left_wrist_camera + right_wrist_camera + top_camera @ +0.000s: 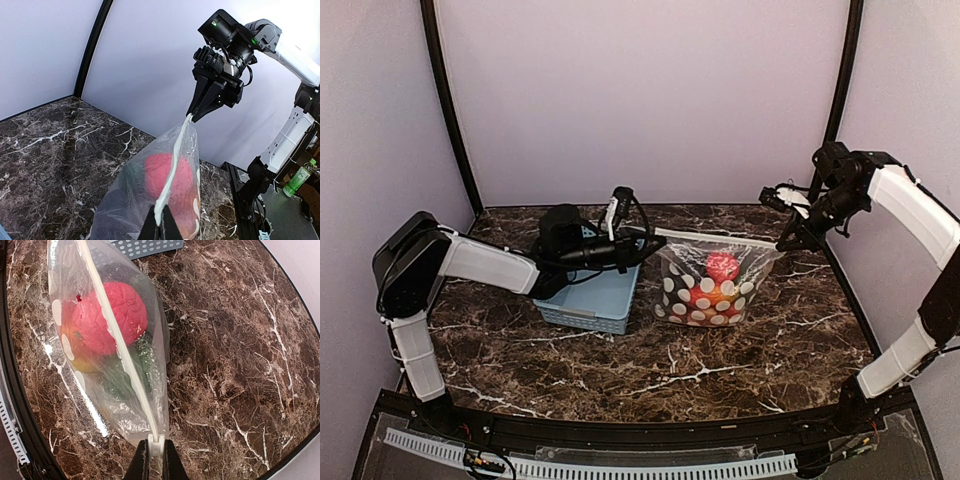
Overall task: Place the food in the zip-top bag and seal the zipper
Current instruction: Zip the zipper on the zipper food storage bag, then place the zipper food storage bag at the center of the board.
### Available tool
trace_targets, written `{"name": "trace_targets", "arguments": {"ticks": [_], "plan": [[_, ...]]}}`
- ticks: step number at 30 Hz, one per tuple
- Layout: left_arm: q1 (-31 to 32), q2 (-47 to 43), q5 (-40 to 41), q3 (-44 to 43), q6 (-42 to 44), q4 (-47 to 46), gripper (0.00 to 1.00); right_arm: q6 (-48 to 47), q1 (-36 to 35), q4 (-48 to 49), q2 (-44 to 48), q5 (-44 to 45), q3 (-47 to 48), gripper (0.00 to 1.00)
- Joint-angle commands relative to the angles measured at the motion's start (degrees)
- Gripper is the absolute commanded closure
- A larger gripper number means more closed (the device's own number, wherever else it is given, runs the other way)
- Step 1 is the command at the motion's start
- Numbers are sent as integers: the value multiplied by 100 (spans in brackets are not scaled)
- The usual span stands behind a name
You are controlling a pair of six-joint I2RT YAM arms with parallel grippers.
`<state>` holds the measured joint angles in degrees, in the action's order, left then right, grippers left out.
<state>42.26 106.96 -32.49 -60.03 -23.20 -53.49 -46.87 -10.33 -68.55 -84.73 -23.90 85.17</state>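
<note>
Overhead camera: I see the bag [710,290] stretched between my two arms over the table [670,375], just right of the blue basket [585,300]. Its clear, white-dotted plastic bulges with red and orange food [720,270]. Left wrist camera: my left gripper [160,227] is pinched tight on one end of the white zipper [172,170], and the right gripper [192,117] clamps the far end. Right wrist camera: the strip runs taut across the pouch, with a round red piece and green pieces beneath it.
</note>
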Motion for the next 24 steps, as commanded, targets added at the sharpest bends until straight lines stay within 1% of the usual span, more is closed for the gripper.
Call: {"name": "trace_targets", "arguments": {"ticks": [1,5,9,14,16,18,21,22,24], "plan": [[-124,97,48,-225,-130,-307,99,-42,136,-175,-30,309,202,100],[-124,368,177,-650,-179,-336,99,-17,145,-9,-230,326,518,100],[-131,852,261,-1528,-192,-104,99,115,145,316,-528,357,1031,100],[-208,1561,357,-2830,-160,146,99,266,180,706,-924,423,1690,100],[-285,1760,368,-3115,-166,140,98,274,191,885,-979,506,1798,100],[-372,1872,332,-3169,-197,2,97,317,207,1236,-907,623,1642,100],[-450,1922,239,-2886,-90,-234,96,287,200,1831,-619,756,1071,100],[-453,1923,193,-2801,-12,-294,95,262,205,1997,-498,752,812,100],[-455,1925,-65,-2550,61,-305,94,185,198,2248,-202,471,119,100]]}}
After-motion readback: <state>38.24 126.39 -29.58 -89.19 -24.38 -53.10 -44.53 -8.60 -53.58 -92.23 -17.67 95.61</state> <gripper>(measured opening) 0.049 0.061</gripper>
